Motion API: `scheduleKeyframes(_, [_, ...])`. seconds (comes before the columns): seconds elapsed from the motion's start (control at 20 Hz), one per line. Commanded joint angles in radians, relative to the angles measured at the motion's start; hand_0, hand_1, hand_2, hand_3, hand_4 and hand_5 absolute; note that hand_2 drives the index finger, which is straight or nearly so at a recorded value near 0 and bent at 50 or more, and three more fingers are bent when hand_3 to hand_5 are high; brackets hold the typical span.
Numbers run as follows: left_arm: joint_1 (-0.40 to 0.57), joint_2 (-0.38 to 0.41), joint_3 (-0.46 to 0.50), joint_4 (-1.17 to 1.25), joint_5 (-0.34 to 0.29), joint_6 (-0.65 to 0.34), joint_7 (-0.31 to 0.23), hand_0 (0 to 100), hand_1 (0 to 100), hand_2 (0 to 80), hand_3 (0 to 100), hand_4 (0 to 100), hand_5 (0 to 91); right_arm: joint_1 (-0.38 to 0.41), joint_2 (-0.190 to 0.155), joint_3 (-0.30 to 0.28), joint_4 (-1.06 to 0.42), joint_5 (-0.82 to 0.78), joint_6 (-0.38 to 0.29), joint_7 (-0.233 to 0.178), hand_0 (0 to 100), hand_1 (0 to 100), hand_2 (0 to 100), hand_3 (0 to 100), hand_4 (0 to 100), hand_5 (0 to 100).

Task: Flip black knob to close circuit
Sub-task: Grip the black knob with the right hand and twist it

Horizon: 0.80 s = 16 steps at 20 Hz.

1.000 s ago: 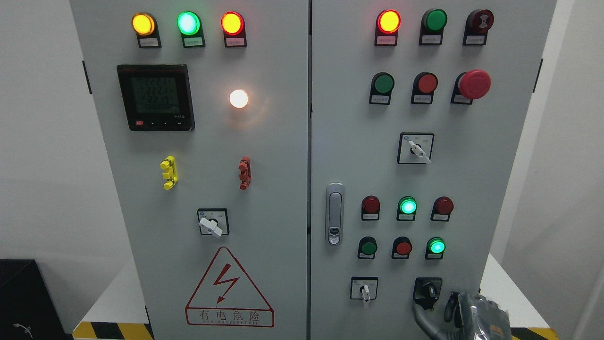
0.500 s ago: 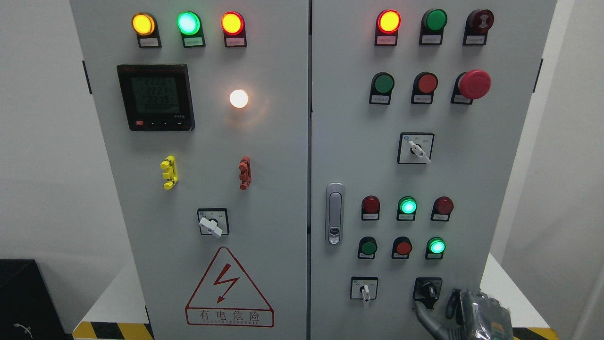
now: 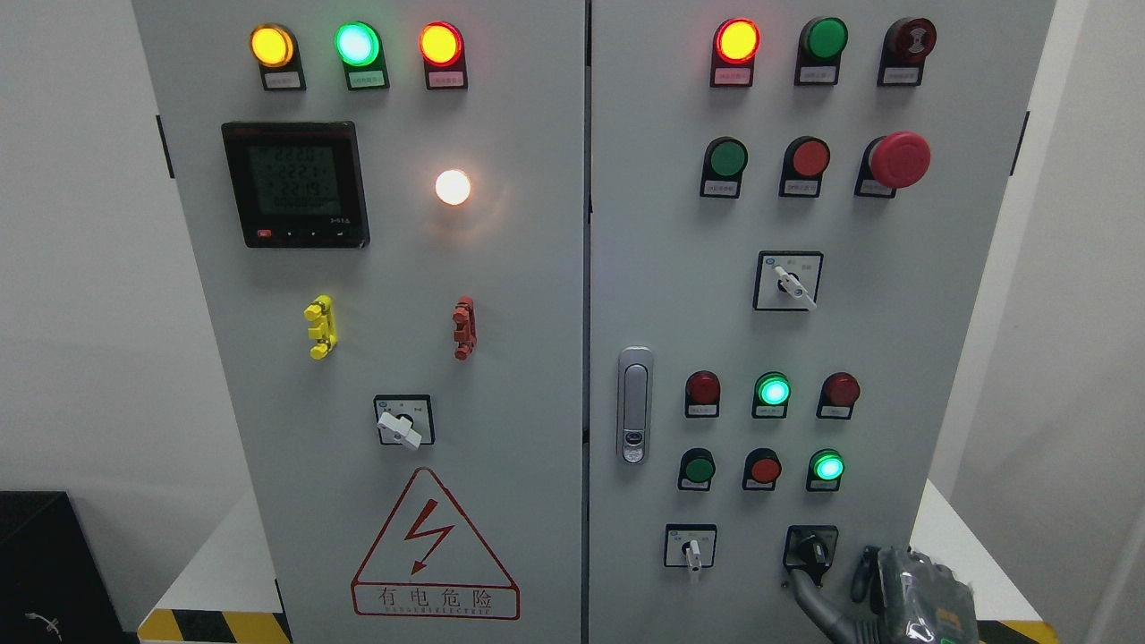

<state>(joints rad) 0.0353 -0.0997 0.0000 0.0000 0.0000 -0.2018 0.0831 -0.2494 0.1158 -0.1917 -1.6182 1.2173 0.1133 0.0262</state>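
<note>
Grey cabinet point(image 3: 501, 268) against white wall point(image 3: 80, 268); right hand point(image 3: 903, 595) fingers spread below black knob point(image 3: 812, 547).

A grey two-door electrical cabinet point(image 3: 537, 268) filled the head view. At the lower right of its right door sat the black knob point(image 3: 811, 547), its handle tilted. The right hand point(image 3: 881, 595) came up from the bottom right corner, one grey finger reaching to just below the knob while the rest of the hand stayed beside it, to the right. Whether the finger touched the knob could not be told. Left of the knob was a small white-handled selector switch point(image 3: 691, 547). Above them two green lamps point(image 3: 773, 391) glowed among red and green buttons. The left door carried a digital meter point(image 3: 295, 183) and a red-bordered warning triangle point(image 3: 434, 546).
</note>
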Motion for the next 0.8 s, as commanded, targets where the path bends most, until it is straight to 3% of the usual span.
scheduleKeyframes(0.0, [0.000, 0.000, -0.020, 0.021, -0.021, 0.001, 0.001, 12, 56, 0.0, 0, 0, 0.0, -0.007, -0.002, -0.009, 0.017, -0.001, 0.002, -0.002, 0, 24, 78, 95, 79, 85])
scheduleKeyframes(0.75, [0.000, 0.000, -0.020, 0.021, -0.021, -0.001, 0.000, 12, 56, 0.0, 0, 0, 0.0, -0.016, -0.002, -0.034, 0.027, -0.007, 0.002, -0.017, 0, 24, 78, 94, 79, 85])
